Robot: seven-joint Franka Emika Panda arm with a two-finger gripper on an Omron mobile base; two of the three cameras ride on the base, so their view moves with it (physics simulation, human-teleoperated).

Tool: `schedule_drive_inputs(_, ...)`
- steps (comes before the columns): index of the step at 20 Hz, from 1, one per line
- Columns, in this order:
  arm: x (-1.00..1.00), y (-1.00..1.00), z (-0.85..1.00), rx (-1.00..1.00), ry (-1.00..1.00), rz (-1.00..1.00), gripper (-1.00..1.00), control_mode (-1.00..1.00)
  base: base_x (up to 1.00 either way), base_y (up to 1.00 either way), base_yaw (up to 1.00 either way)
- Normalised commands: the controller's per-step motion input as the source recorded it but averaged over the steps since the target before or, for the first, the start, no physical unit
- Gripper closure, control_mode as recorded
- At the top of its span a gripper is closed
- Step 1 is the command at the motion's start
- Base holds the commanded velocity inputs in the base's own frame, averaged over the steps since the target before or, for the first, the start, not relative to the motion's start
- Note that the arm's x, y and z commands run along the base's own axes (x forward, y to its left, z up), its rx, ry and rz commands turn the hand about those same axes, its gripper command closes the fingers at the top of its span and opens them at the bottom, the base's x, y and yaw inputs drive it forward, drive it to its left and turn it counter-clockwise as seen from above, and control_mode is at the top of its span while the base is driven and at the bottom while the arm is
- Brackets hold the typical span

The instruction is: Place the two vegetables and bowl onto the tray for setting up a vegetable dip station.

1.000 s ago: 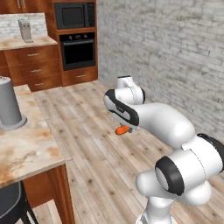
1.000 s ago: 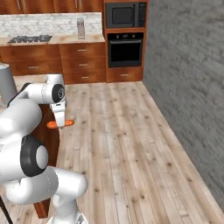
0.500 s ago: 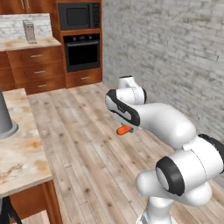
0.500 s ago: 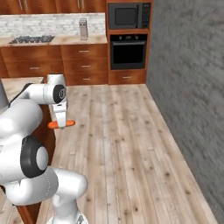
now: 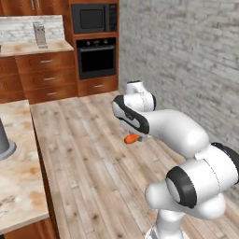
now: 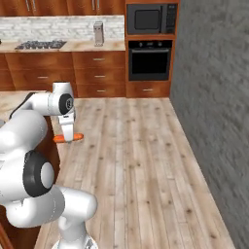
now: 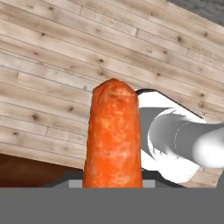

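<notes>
An orange carrot (image 5: 132, 138) hangs over the wooden floor, held crosswise at the end of my arm. My gripper (image 6: 67, 135) is shut on the carrot (image 6: 68, 138) beside the counter's edge. In the hand view the carrot (image 7: 113, 135) rises thick and upright from between the fingers, with floor planks behind it. The bowl and the tray are out of view.
A marble-topped counter (image 5: 18, 182) runs along the left and carries a tall grey cylinder (image 5: 3, 140). Wooden cabinets with a built-in oven (image 5: 95, 57) line the back wall. A grey brick wall (image 5: 186, 60) closes the right side. Open floor (image 6: 141, 160) lies between them.
The whole picture has shifted, so the camera has moved: the counter and the grey cylinder have slid left in the left base view. The carrot stays in the gripper.
</notes>
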Motion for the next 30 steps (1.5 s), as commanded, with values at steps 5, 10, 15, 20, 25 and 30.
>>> schedule_drive_inputs(5,0.00,0.00,0.00,0.00,0.00,0.00,1.00,1.00,0.63,-0.27,0.14)
schedule_drive_inputs(10,0.00,0.00,0.00,0.00,0.00,0.00,1.00,1.00,0.61,-0.29,0.14)
schedule_drive_inputs(15,0.00,0.00,0.00,0.00,0.00,0.00,1.00,1.00,0.59,-0.29,0.14)
schedule_drive_inputs(20,0.00,0.00,0.00,0.00,0.00,0.00,1.00,1.00,0.59,-0.29,0.14)
schedule_drive_inputs(25,0.00,0.00,0.00,0.00,0.00,0.00,1.00,1.00,0.59,-0.30,0.14)
schedule_drive_inputs(30,0.00,0.00,0.00,0.00,0.00,0.00,1.00,1.00,0.56,-0.32,0.13)
